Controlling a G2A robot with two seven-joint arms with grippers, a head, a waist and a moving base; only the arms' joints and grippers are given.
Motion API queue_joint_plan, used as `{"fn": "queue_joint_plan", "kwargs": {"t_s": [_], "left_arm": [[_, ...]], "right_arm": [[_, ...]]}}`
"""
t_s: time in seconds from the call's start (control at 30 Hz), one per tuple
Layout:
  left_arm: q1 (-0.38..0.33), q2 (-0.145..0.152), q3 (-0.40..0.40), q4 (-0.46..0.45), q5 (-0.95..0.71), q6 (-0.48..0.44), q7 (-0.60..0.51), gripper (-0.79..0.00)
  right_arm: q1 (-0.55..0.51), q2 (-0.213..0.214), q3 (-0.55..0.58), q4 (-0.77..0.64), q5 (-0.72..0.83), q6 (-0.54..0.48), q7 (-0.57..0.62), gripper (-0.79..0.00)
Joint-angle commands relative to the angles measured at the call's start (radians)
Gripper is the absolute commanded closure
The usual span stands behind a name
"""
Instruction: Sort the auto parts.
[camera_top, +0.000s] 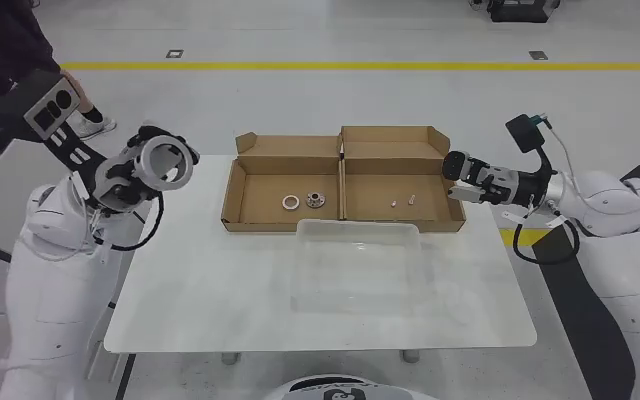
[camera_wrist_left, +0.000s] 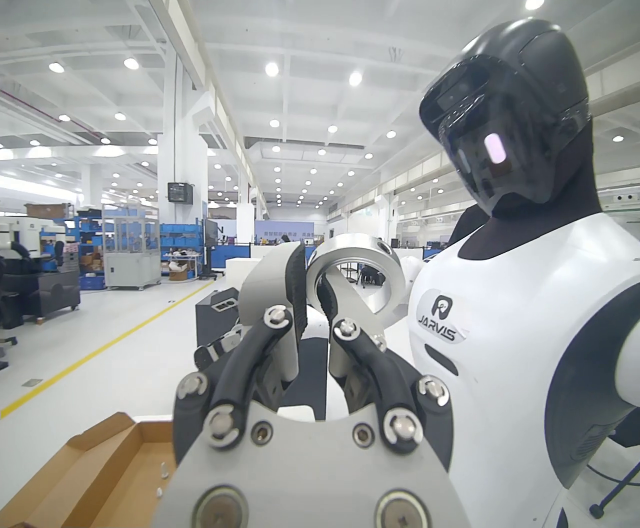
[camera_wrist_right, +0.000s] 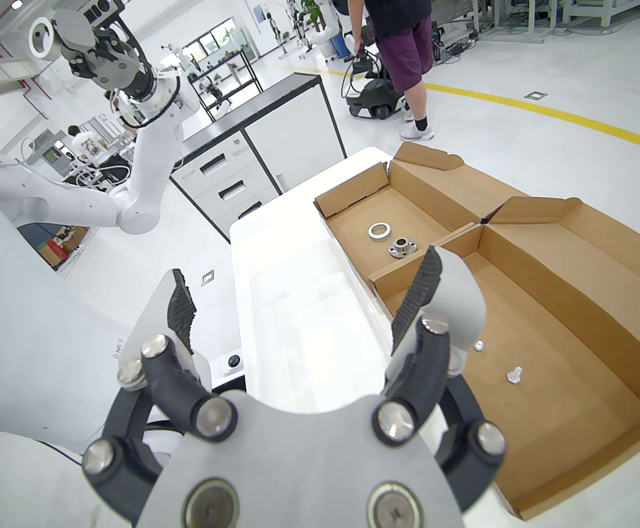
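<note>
Sorting by kind looked to be the rule, so we judged the step in hand as carrying the ring (camera_wrist_left: 350, 245) to the left box (camera_top: 232, 196). Our left gripper (camera_wrist_left: 311, 292) held it high beside the table's (camera_top: 200, 290) left edge, well apart from both boxes. Its jaws were closed to a narrow gap on the ring's wall, one finger through the bore and one outside. Our right gripper (camera_wrist_right: 305, 280) hung wide open and empty by the outer wall of the right box (camera_top: 453, 208).

We thought the move called for a level swing over the box wall, a descent close to the floor, then release. A drop from height could dent the card or knock the small ring (camera_top: 290, 202) and flange (camera_top: 316, 198) lying there, so setting it flat beside them seemed best.

The ring was thick, smooth, bright metal with a small hole in its side. The ribbed black pads (camera_wrist_left: 299, 280) gave the only friction, so we judged a fast swing risked slip. Both boxes were plain brown card with open flaps. A bolt (camera_wrist_right: 515, 375) and what looked like a nut (camera_wrist_right: 478, 345) lay in the right box, and a clear bin (camera_top: 357, 232) sat just in front
</note>
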Motion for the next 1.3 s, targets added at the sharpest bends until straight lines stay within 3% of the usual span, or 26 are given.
{"fn": "queue_joint_plan", "kwargs": {"t_s": [0.0, 0.37, 0.67, 0.97, 1.27], "left_arm": [[-0.012, -0.002, 0.013, 0.012, 0.068, 0.020, 0.003, 0.000], [-0.088, -0.025, 0.136, 0.050, 0.318, 0.163, 0.093, 0.000], [-0.279, -0.050, 0.245, 0.174, 0.400, 0.240, 0.133, 0.000], [-0.482, -0.075, 0.371, 0.356, 0.577, 0.276, 0.064, 0.000], [-0.527, -0.080, 0.449, 0.443, 0.796, 0.267, -0.011, 0.000]], "right_arm": [[0.000, 0.000, 0.000, 0.000, 0.000, 0.000, 0.000, -0.785], [0.000, 0.000, 0.000, 0.000, 0.000, 0.000, 0.000, -0.785], [0.000, 0.000, 0.000, 0.000, 0.000, 0.000, 0.000, -0.785], [0.000, 0.000, 0.000, 0.000, 0.000, 0.000, 0.000, -0.785], [0.000, 0.000, 0.000, 0.000, 0.000, 0.000, 0.000, -0.785]]}}
